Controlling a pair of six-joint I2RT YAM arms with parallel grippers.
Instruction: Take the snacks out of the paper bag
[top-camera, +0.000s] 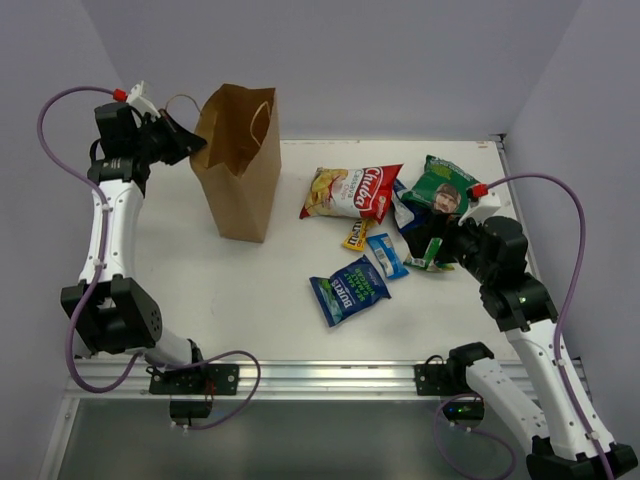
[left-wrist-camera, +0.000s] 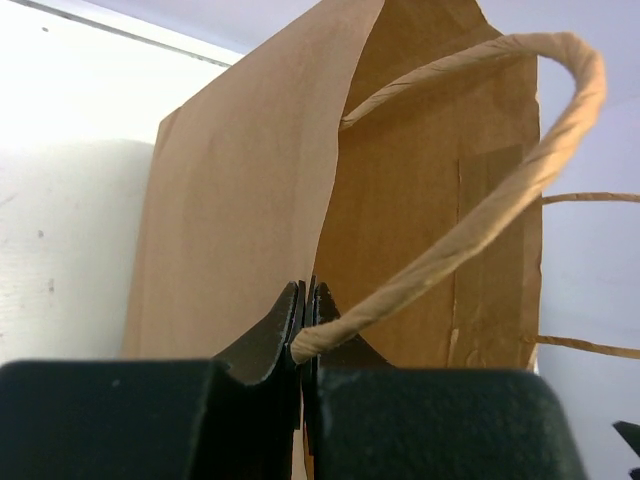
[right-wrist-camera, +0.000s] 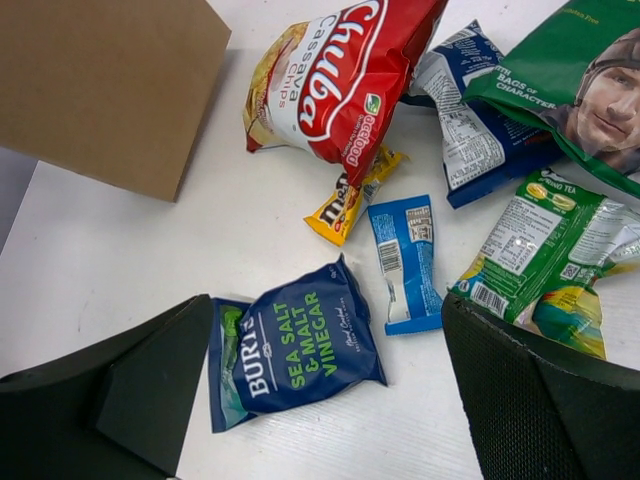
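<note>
Left jaws are pinching the rim of the paper bag (top-camera: 238, 165) near the far-left corner of the desk (top-camera: 250, 300); tugging sideways risks toppling it. Right jaws are gaping above the snacks (top-camera: 352, 190).

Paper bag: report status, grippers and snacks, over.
Left gripper shut on paper bag at its handle base, bag upright. Right gripper open over snacks lying loose on table. Bag interior partly visible. Nothing in the way.
</note>
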